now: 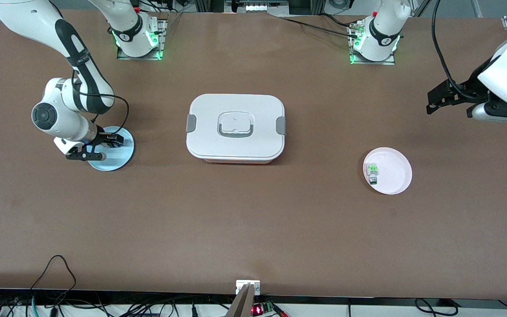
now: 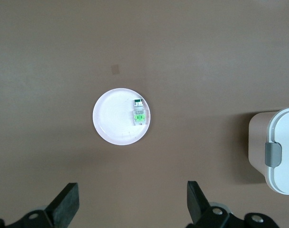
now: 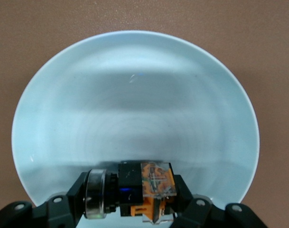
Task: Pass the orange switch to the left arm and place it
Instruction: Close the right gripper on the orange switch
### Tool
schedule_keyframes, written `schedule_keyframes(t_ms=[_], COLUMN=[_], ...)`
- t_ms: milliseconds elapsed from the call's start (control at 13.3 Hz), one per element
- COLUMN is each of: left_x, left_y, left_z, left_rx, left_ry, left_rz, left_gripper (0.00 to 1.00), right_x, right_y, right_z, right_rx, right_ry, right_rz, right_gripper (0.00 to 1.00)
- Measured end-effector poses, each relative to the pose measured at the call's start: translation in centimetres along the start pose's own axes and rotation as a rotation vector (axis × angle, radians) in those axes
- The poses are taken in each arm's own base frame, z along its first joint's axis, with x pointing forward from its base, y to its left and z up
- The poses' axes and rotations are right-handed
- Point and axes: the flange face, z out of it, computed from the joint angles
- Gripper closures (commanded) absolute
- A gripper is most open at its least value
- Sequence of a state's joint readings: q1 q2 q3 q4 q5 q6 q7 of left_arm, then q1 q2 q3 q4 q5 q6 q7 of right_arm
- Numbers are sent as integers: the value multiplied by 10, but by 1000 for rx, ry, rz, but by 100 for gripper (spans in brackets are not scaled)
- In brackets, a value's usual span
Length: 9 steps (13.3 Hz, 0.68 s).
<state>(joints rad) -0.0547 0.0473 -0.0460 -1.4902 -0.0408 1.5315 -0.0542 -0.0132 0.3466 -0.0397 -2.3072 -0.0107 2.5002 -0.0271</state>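
Two plates flank the box [image 1: 235, 128]. Pink plate [image 1: 396, 176] carries the green-and-white switch [image 1: 372, 171]; blue plate [image 1: 120, 156] lies beneath the right gripper [image 1: 104, 145], clamped on the orange switch [image 3: 151, 185]. Left gripper [image 1: 449, 100] waits above the table's left-arm end, fingers apart.

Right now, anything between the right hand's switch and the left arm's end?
Yes: the box sits mid-table between them. The right hand grips the orange switch over the blue plate; the left hand waits open.
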Motion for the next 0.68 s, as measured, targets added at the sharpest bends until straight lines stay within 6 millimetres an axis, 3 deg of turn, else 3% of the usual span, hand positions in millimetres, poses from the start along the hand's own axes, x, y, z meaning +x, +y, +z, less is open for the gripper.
schedule_keyframes(t_ms=[226,451,677], left_x=[-6,-7,-10], left_y=[-9,-7,22], left_z=[-2,-3,7], left_rx=[1,1,-2], left_ry=[0,2,-19], left_rz=[-15,-11,42], left_gripper=[0,0,0], right_x=[12,29,35], right_y=[-2,-17,-59], right_z=[-18,-66,-125], right_rx=[-1,-1,-2], right_ry=[49,149,262], right_rz=[-25,-99,-242], right_gripper=[100,100,100])
